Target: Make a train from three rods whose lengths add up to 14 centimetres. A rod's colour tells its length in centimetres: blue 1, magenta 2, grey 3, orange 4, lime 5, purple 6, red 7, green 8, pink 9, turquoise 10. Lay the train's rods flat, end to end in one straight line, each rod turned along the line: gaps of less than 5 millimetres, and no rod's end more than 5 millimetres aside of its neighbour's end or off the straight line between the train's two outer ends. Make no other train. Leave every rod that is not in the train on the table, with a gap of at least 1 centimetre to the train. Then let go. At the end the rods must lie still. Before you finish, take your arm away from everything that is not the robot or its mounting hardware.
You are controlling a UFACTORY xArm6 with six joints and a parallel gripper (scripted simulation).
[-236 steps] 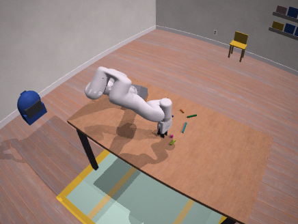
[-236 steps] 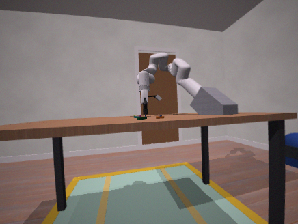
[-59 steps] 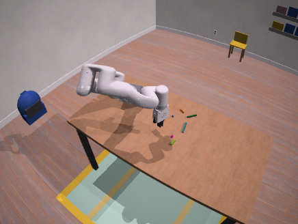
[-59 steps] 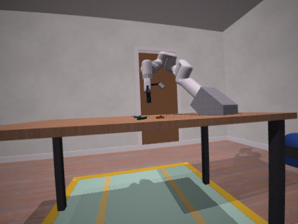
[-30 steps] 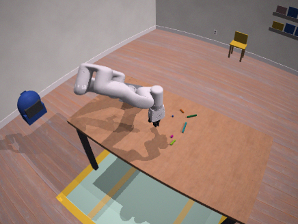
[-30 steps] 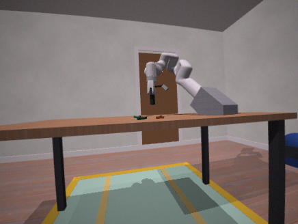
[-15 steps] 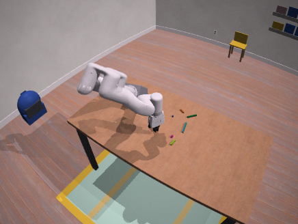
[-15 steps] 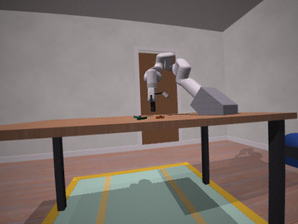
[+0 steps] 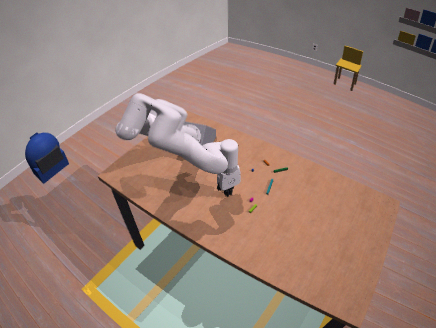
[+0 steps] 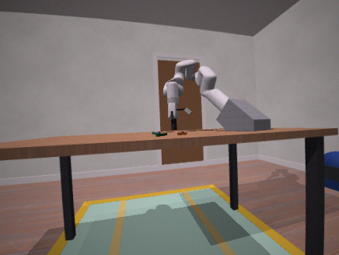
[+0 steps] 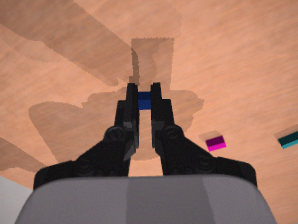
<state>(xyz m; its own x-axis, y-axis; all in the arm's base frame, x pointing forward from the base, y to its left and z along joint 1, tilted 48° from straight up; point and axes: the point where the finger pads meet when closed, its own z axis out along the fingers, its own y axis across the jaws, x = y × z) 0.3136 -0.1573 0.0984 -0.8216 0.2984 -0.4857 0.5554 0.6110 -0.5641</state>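
Above the worktop (image 9: 320,215) (image 10: 117,141) (image 11: 240,65), well inside its edges, tool (image 9: 228,190) (image 10: 173,128) (image 11: 144,97) nearly closed, gripping a blue rod (image 11: 144,100), magenta rod (image 9: 251,199) (image 11: 216,143) nearby.

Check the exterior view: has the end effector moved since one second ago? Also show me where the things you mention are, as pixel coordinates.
Yes, downward: the end effector (image 9: 228,194) (image 10: 173,129) (image 11: 144,97) is now closer to the table (image 9: 325,225) (image 10: 97,144) (image 11: 240,65).
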